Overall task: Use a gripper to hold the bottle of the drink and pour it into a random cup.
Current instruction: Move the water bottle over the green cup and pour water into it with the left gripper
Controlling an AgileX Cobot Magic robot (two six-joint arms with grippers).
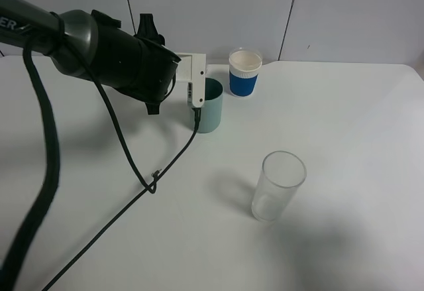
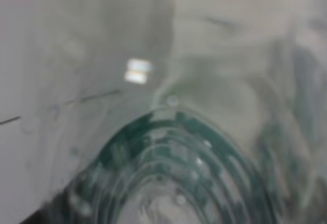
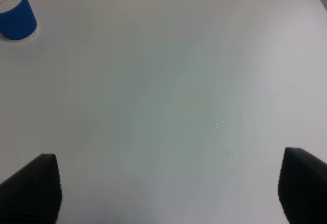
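My left gripper (image 1: 195,82) has a white camera mount on a bulky black body. It hangs right at the near-left rim of the teal-green cup (image 1: 212,109), tilted toward it. The bottle of the drink fills the left wrist view (image 2: 168,178) as a blurred close-up of clear ribbed plastic and dark green label, so the jaws are shut on it. In the exterior high view the bottle is hidden behind the gripper. My right gripper (image 3: 168,193) is open and empty over bare table, with only its two black fingertips showing.
A white-and-blue cup (image 1: 245,72) stands just behind and right of the teal cup; it also shows in the right wrist view (image 3: 15,17). A clear glass tumbler (image 1: 278,185) stands nearer the front. A black cable (image 1: 132,172) trails across the table's left.
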